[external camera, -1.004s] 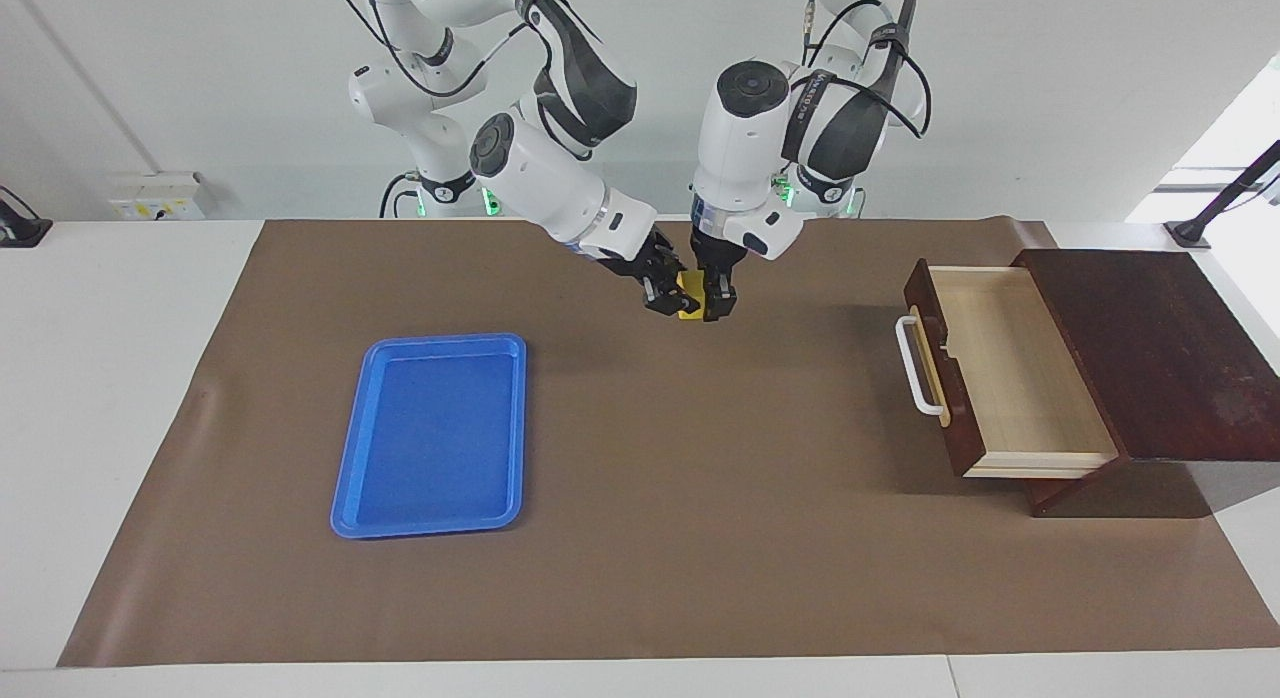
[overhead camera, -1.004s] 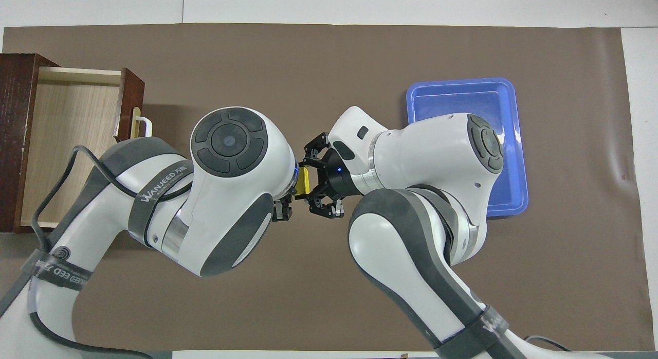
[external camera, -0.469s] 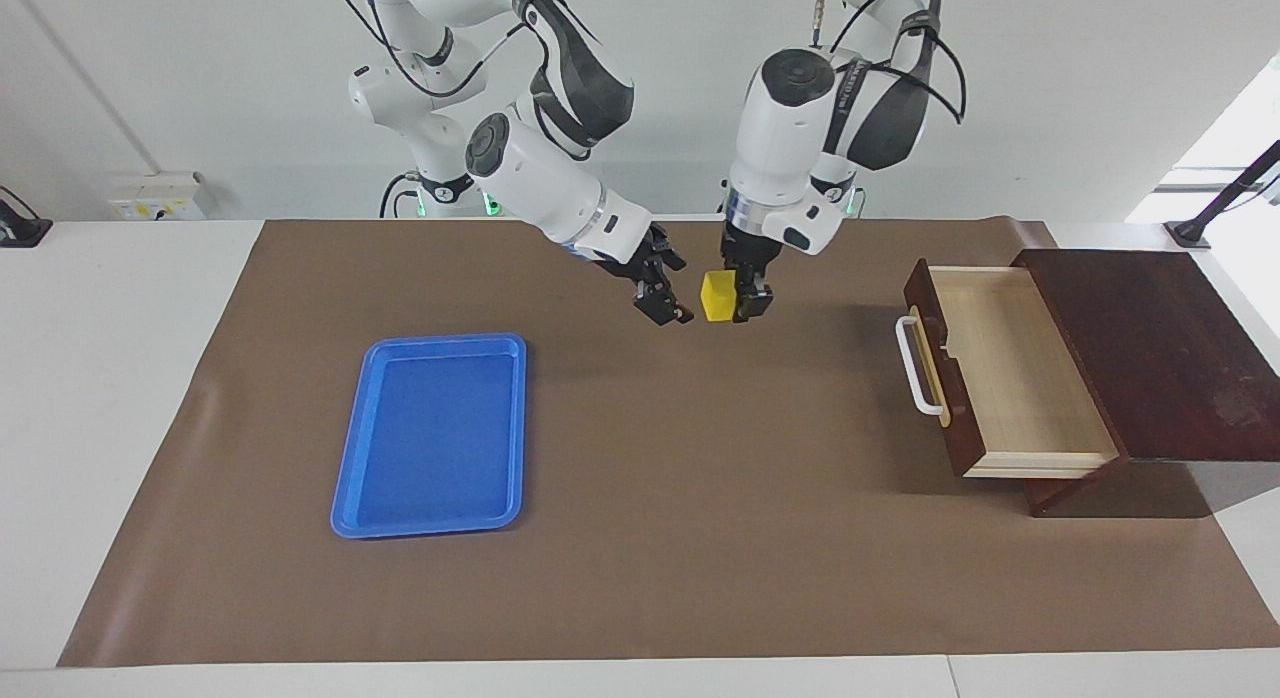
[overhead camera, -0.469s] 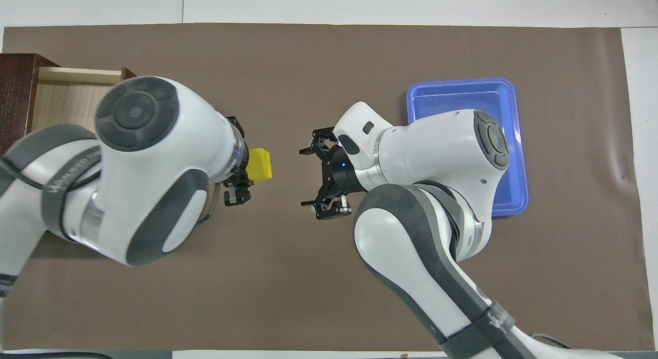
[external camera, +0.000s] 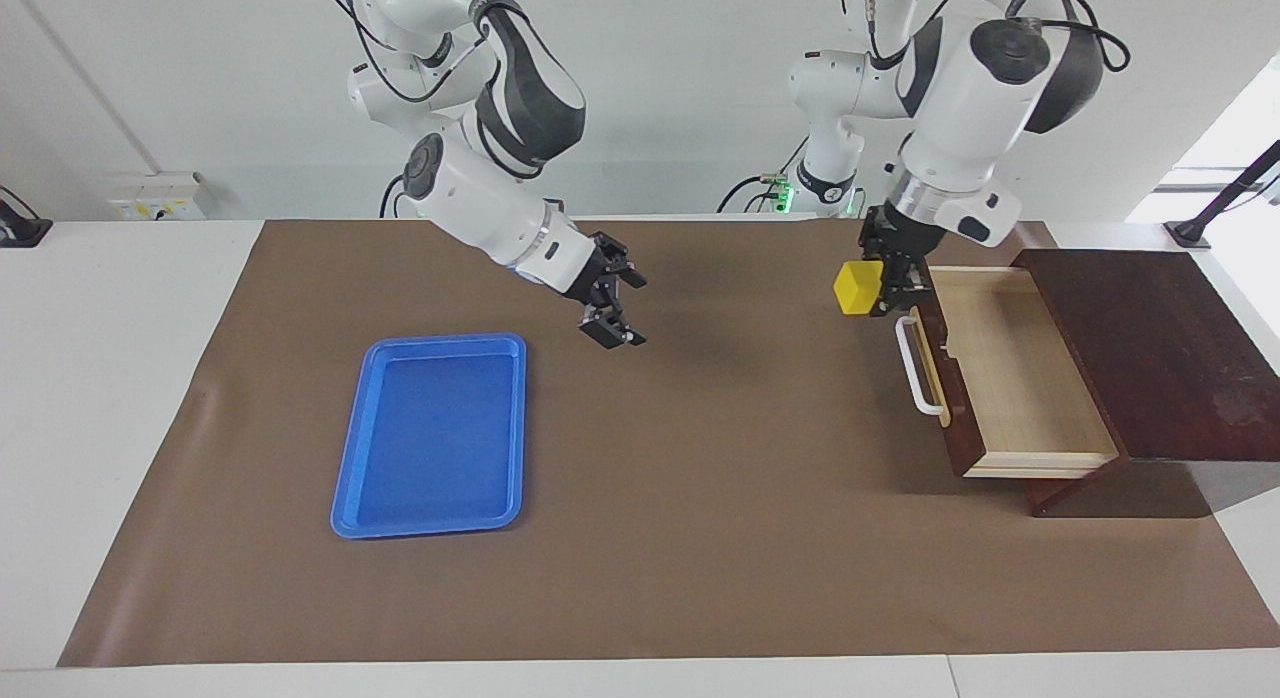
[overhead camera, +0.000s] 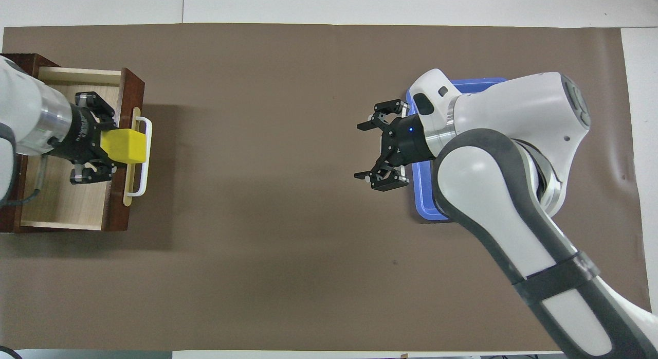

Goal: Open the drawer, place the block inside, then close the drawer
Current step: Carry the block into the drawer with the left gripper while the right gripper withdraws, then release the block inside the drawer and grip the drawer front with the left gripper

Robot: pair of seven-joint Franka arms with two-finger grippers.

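The drawer (external camera: pixel 1005 373) (overhead camera: pixel 72 148) stands pulled open at the left arm's end of the table, its pale wood inside bare and its white handle (external camera: pixel 912 363) (overhead camera: pixel 142 156) facing the table's middle. My left gripper (external camera: pixel 890 278) (overhead camera: pixel 103 150) is shut on the yellow block (external camera: pixel 857 287) (overhead camera: pixel 123 145) and holds it in the air over the drawer's front and handle. My right gripper (external camera: pixel 612 303) (overhead camera: pixel 379 153) is open and empty, in the air over the mat beside the blue tray.
A flat blue tray (external camera: pixel 435 433) (overhead camera: pixel 465 91) lies toward the right arm's end of the table, partly covered by the right arm in the overhead view. The dark wooden cabinet top (external camera: pixel 1150 353) sits over the drawer's back. A brown mat (external camera: pixel 660 538) covers the table.
The left gripper took the block from the right gripper over the table's middle and carried it to the drawer's front. The right gripper opened and drew back toward the blue tray.
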